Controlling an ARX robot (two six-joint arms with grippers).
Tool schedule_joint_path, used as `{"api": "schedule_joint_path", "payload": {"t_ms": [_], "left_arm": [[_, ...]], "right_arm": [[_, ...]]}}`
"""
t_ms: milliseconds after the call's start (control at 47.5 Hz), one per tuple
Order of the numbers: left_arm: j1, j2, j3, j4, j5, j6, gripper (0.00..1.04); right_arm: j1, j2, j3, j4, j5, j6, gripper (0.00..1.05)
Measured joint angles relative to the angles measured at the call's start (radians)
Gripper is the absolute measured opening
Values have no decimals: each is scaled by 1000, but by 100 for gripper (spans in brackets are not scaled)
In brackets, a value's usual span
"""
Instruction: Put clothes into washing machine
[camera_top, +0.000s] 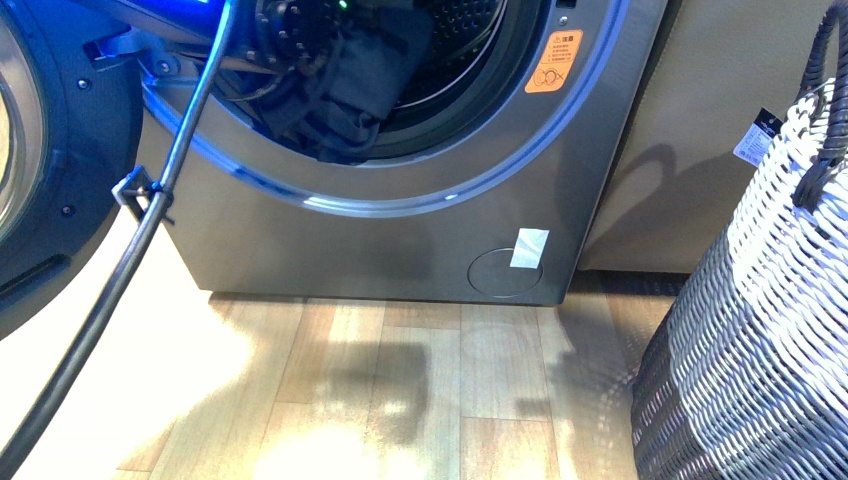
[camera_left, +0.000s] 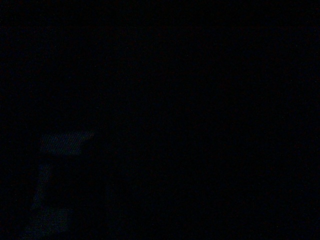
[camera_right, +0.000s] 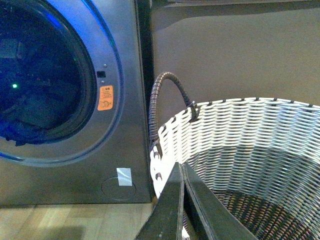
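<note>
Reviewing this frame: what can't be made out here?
- Left wrist view: dark, nothing readable.
- Front view: left gripper sits against the dark navy clothes in the silver-grey front-loading washing machine's drum, cut by the top edge; open or shut unclear.
- Right wrist view: the shut right gripper and the bottom edge hide part of the white woven basket's floor.

Landmark: washing machine (camera_top: 400, 230), standing on the floor (camera_top: 400, 400).
- Clothes (camera_top: 345, 95) in its drum, draped over the lower lip of the opening.
- Door (camera_top: 40, 150) swung open to its left.
- Cable (camera_top: 120, 270) crosses before its left front.
- Sticker (camera_top: 553, 62) on its front, right of the opening.
- Basket (camera_top: 760, 330) on the floor near its right.
- Left wrist view dark.
</note>
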Motion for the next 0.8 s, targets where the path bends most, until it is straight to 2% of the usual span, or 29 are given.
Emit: {"api": "schedule_joint_path", "payload": {"t_ms": [505,800], "left_arm": [[-7,43,93,129,-73,66,23],[-7,67,214,45,-122,64,23]], "right_arm": [[0,0,0,0,0,0,2],[0,0,0,-1,0,0,2]]}}
